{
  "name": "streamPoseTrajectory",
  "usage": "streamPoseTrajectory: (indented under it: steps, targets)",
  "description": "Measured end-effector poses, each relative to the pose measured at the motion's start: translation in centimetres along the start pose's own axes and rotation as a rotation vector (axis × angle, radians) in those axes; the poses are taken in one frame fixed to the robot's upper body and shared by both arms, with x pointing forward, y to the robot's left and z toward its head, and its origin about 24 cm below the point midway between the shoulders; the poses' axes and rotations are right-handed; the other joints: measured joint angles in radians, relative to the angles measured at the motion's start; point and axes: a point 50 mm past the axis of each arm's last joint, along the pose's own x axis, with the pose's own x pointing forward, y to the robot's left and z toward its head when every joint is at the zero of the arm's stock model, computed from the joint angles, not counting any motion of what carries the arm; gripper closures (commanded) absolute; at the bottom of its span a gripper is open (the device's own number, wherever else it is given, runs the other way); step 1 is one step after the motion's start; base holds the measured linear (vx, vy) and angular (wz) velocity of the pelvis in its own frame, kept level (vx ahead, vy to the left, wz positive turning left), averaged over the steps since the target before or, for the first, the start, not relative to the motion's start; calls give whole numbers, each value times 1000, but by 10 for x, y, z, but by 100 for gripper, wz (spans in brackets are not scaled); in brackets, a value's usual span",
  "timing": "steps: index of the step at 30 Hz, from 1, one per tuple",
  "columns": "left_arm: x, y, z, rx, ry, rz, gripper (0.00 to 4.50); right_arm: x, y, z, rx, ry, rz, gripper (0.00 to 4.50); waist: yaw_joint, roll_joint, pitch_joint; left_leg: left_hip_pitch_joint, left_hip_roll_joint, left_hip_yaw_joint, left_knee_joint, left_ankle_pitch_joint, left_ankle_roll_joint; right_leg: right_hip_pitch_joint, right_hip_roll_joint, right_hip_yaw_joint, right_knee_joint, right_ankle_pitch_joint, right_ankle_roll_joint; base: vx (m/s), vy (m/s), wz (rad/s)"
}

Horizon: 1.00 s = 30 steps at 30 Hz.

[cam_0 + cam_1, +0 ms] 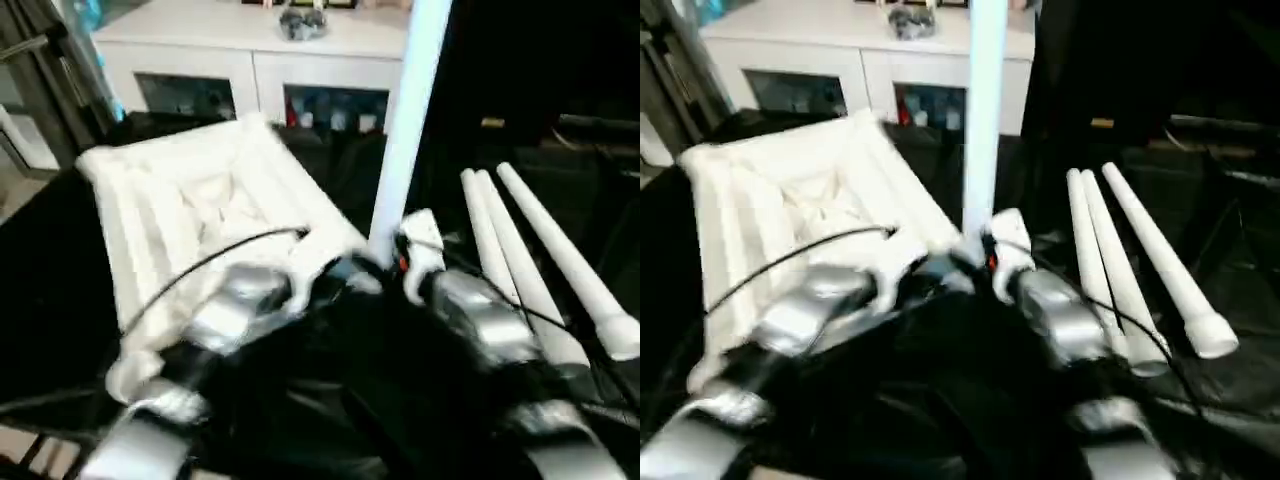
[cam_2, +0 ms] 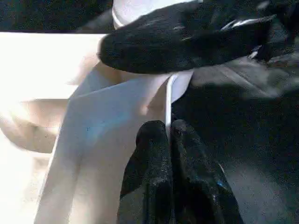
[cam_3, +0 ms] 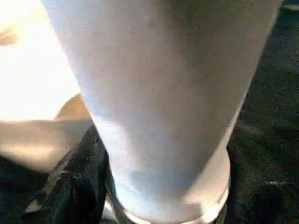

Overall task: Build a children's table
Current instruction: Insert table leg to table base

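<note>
The white tabletop lies ribbed side up on a black-covered surface. One white leg stands upright at its near right corner. My left gripper is shut on the tabletop's thin rim beside that corner. My right gripper is closed around the foot of the upright leg, with a black finger on either side of the tube. Three more legs lie side by side to the right.
A white cabinet with glass doors stands behind the tabletop. Black cloth covers the work surface. A dark panel rises at the back right, behind the lying legs.
</note>
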Motion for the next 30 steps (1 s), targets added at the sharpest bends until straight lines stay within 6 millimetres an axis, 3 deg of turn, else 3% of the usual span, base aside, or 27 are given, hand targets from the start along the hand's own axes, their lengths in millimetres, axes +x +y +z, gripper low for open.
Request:
streamPoseTrajectory:
  steps: [2, 5, 7, 16, 25, 27, 30]
  targets:
    - [0, 0, 0, -1, -1, 1, 450, 1, 0, 0, 4, -6, -4, 115, 1, 1, -1, 0, 0, 0, 0, 0, 0, 0, 0, 0, 0, 0, 0, 0, 0, 0]
    - [0, -1, 1, 3, -4, -10, 450, 1, 1, -2, 22, -2, 6, 101, 2, 2, -1, 0, 0, 0, 0, 0, 0, 0, 0, 0, 0, 0, 0, 0, 0, 0]
    - [-2, 1, 0, 12, -3, -23, 450, 0, 0, -1, 13, -1, 38, 68, 1, 2, -1, -1, 0, 0, 0, 0, 0, -1, 0, 0, 0, 0, 0, 0, 0, 0]
    - [-26, -3, -12, 78, -9, -203, 450, -26, -3, -2, -101, 39, 390, 68, 8, 4, 1, -5, 1, 0, -1, 1, 3, -2, 0, -2, -2, 0, 1, 0, 0, 0]
    - [-49, -11, -26, 125, 4, -392, 450, -58, -3, -4, -152, 116, 698, 68, 30, 5, 2, -6, 1, 0, -1, 2, 3, -3, 0, -3, -1, -1, 1, 0, 0, 0]
    - [-55, -12, -27, 141, 15, -423, 450, -61, -1, -3, -161, 122, 736, 100, 31, 5, 2, -6, 1, 0, -1, 2, 3, -3, 0, -2, -1, -1, 1, 0, 0, 0]
    - [-58, -13, -29, 146, 21, -450, 450, -64, 2, -3, -163, 116, 761, 111, 31, 4, 3, -6, 1, 0, -1, 2, 3, -2, 0, -2, -2, -1, 1, 0, 0, 0]
